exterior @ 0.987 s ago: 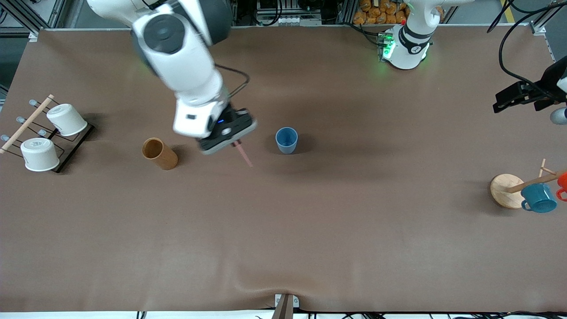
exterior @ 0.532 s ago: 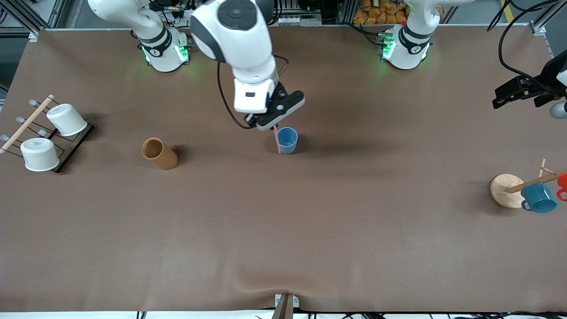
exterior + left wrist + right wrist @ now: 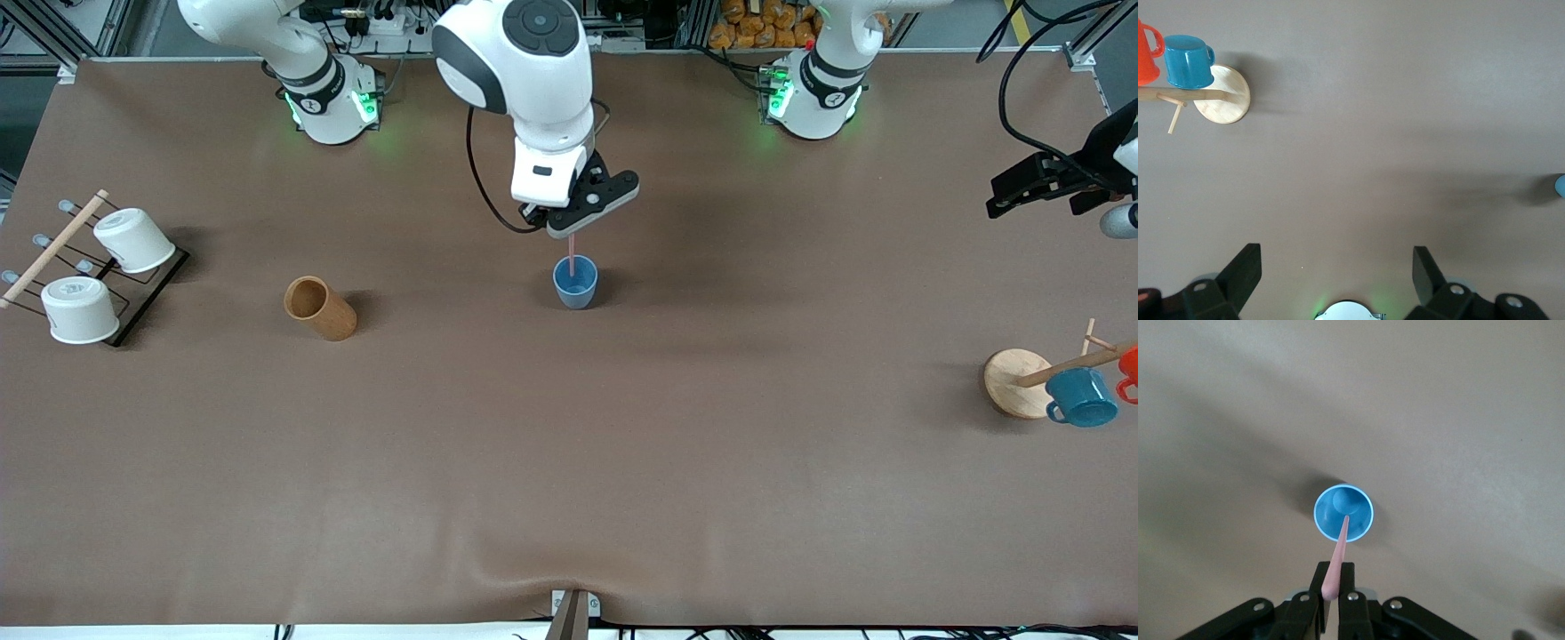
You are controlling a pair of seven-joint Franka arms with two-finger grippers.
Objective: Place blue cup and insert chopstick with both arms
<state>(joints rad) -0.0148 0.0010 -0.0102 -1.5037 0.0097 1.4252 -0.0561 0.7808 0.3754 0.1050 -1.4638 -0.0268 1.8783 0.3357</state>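
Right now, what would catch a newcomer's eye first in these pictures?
The right gripper, shut on the pink chopstick, hangs over the upright blue cup mid-table, stick tip at its mouth. The left gripper waits open over the left arm's end, near the teal mug.

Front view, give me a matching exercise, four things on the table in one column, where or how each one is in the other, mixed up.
Things:
1. blue cup
2. chopstick
3. wooden cup
4. teal mug

States:
A. hangs on a wooden rack peg
B. held in the right gripper, tip over the blue cup
C. stands upright mid-table
D. between the blue cup and the white cups

Pairs: 1-C, 2-B, 3-D, 4-A
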